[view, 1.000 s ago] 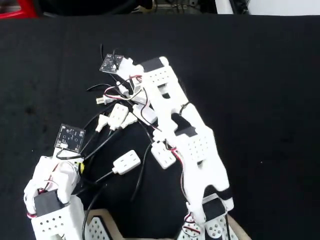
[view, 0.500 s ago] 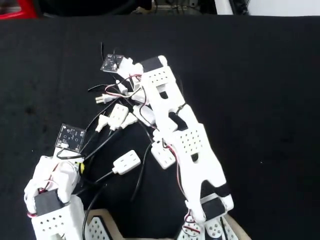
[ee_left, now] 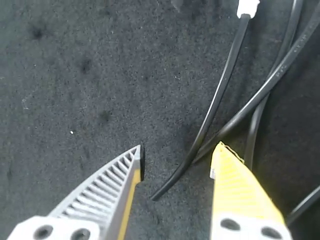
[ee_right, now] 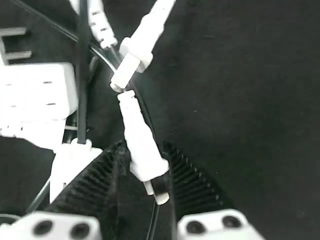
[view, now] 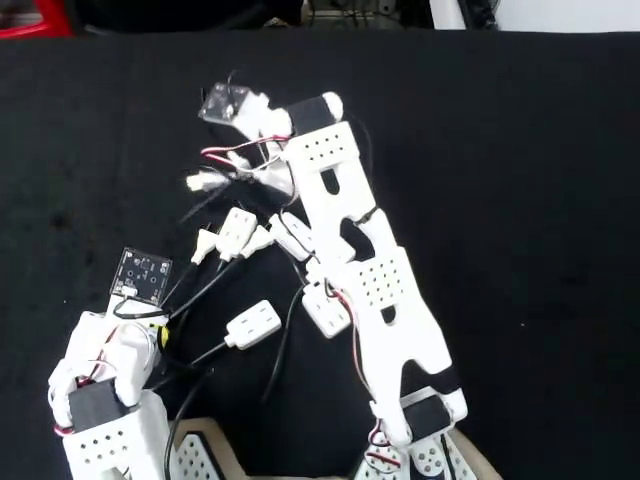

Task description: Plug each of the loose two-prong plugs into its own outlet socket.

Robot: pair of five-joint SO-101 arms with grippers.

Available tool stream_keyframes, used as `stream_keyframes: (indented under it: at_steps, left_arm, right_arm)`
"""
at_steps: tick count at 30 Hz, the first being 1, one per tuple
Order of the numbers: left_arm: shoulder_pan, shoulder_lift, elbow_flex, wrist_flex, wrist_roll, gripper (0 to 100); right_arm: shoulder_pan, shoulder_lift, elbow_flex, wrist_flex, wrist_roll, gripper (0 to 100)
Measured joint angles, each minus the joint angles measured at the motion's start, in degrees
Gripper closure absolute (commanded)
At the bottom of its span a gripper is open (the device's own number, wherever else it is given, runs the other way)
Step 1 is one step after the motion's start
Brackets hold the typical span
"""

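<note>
The right arm (view: pixel 360 260) runs from the lower middle of the high view up toward the upper left. Its gripper (ee_right: pixel 142 147) has its dark ribbed jaws closed snugly on a white plug (ee_right: pixel 136 122), one on each side of the plug's body. In the high view this plug (view: pixel 203 182) sits in the upper part of the cord tangle, just below the arm's wrist. In the right wrist view a second white cord end (ee_right: pixel 132 62) lies almost end to end with the held plug (whether the two touch, I cannot tell), and a white outlet block (ee_right: pixel 37 92) with its slots showing lies beside them.

Three outlet sockets lie left of centre in the high view: one at mid-height (view: pixel 237 230), one lower down (view: pixel 253 323), and one right against the right arm (view: pixel 327 308). Two small plugs (view: pixel 205 245) (view: pixel 258 240) flank the mid-height socket; whether either is seated is not clear.

The left arm (view: pixel 105 400) sits in the lower-left corner. Its gripper (ee_left: pixel 177 150) — one grey finger, one yellow — is spread well apart and holds nothing, hovering over the black table cloth (view: pixel 520 200); black cords (ee_left: pixel 220 105) cross beneath it, close to the yellow finger.
</note>
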Motion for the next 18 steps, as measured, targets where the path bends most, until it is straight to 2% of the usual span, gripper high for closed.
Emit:
stream_keyframes:
  at_steps: [12,18]
  left_arm:
    - [1.32,0.00,0.09,0.00,0.00,78]
    - [1.67,0.00,0.09,0.00,0.00,78]
  right_arm:
    - [4.22,-0.26,-1.58,0.09,-8.70,98.7]
    - [8.44,-6.95,13.80,0.09,-9.05,98.5]
